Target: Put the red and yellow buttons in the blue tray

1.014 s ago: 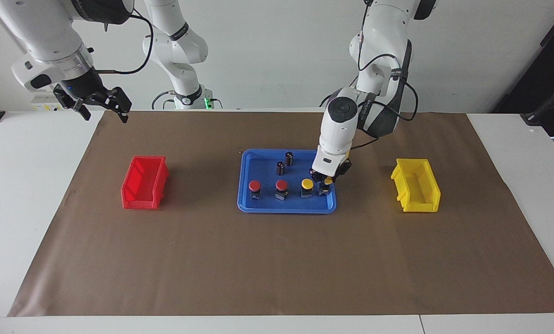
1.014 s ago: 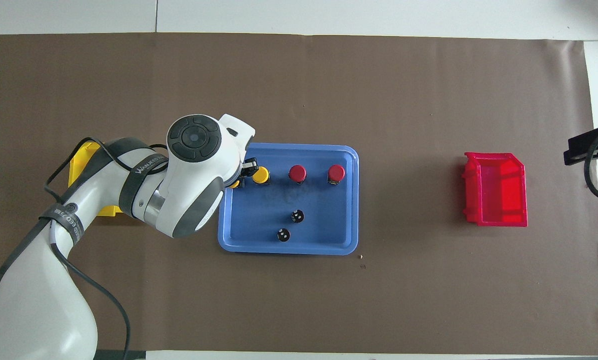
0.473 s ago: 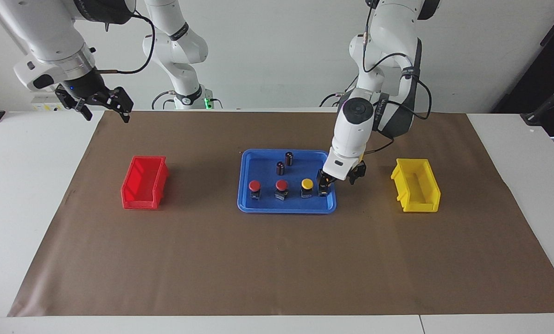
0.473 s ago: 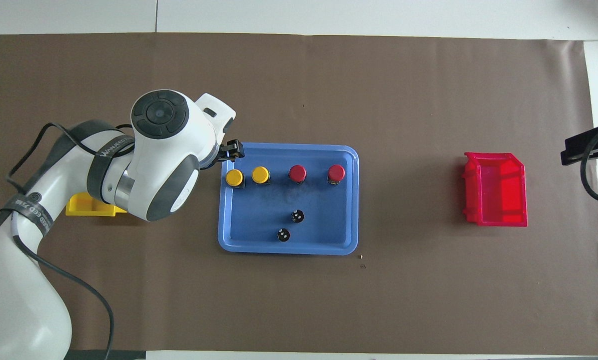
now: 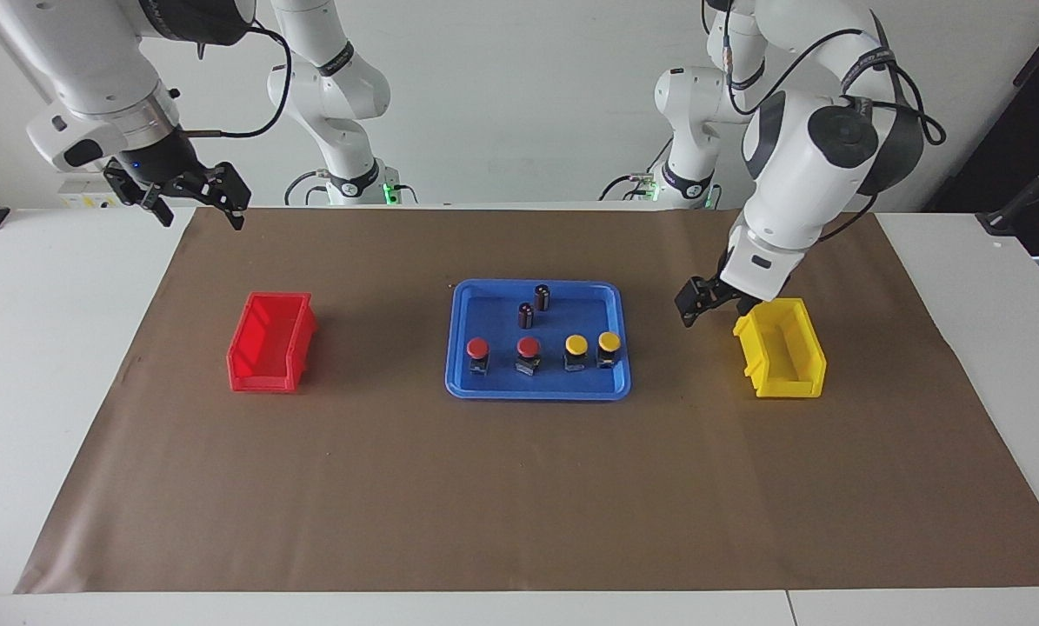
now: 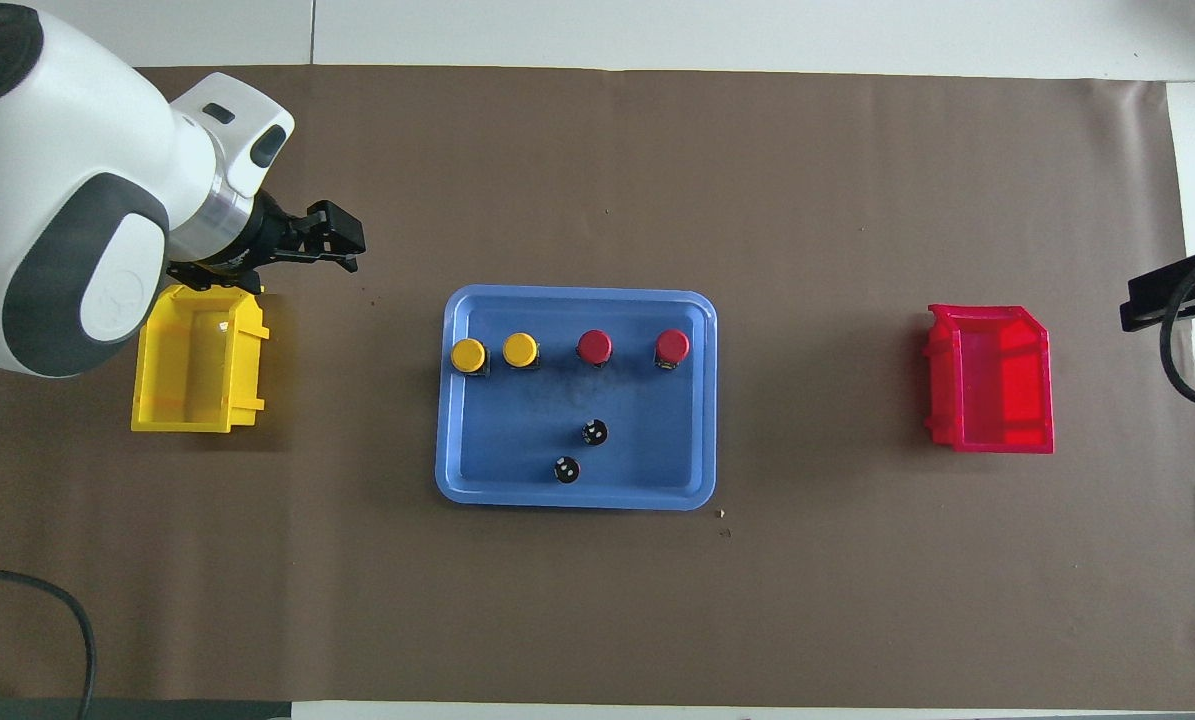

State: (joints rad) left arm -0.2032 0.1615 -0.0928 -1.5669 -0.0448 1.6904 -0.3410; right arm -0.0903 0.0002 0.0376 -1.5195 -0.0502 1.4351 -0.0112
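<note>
Four buttons [image 5: 541, 349] stand in the tray [image 5: 467, 382]. Left gripper [image 5: 700, 306] — fingers spread, empty — hangs beside the yellow bin [image 5: 780, 358]. Right gripper [image 5: 190, 196] waits, spread.

Blue tray [image 5: 462, 374]: plain blue. Buttons in it: two red caps [image 5: 477, 348], two yellow caps [image 5: 576, 344], all on black bases. Two dark brown-black cylinders [image 5: 542, 296] with silvery tops. Red bin [image 5: 269, 342]; yellow bin [image 5: 781, 348]. Brown mat [image 5: 519, 496] on white table [image 5: 41, 365]. Arms white with dark grey joints; grippers black.
</note>
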